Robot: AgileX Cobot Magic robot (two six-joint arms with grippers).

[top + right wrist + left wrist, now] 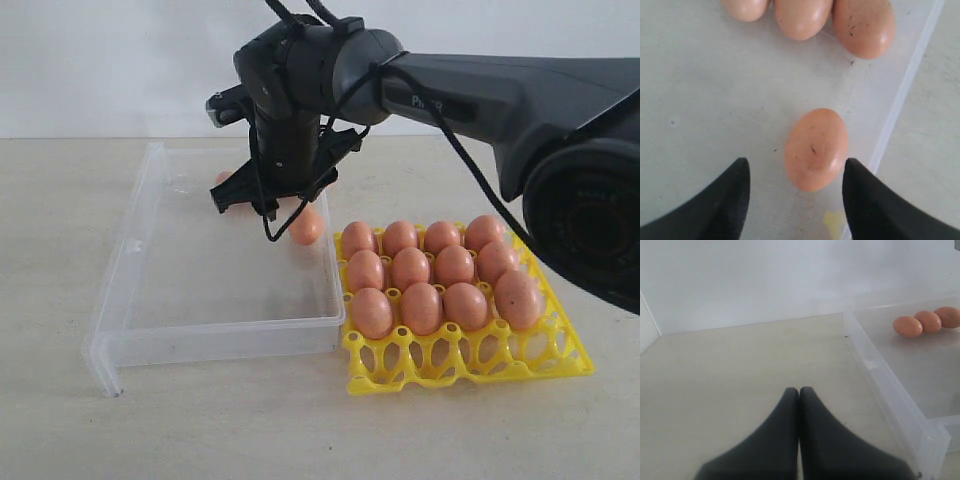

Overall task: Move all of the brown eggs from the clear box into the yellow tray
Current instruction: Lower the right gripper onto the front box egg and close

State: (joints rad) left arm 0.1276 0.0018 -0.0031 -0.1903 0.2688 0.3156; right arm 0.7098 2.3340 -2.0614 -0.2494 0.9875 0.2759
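Right hand (796, 165) open, jaws either side of one egg (816, 149) in box (220, 340), apparently to take it. Tray (440, 378) lower right, front row free for it. Left hand (799, 396) closed, idle over desk (715, 380).

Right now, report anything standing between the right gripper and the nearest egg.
Nothing visible. The open right gripper straddles the lone brown egg in the clear box; the other three eggs lie apart from it.

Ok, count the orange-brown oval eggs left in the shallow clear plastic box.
4 brown eggs. One lies in the gap of the open right gripper, near the clear box's side wall; three sit side by side beyond it. Others may lie out of view.
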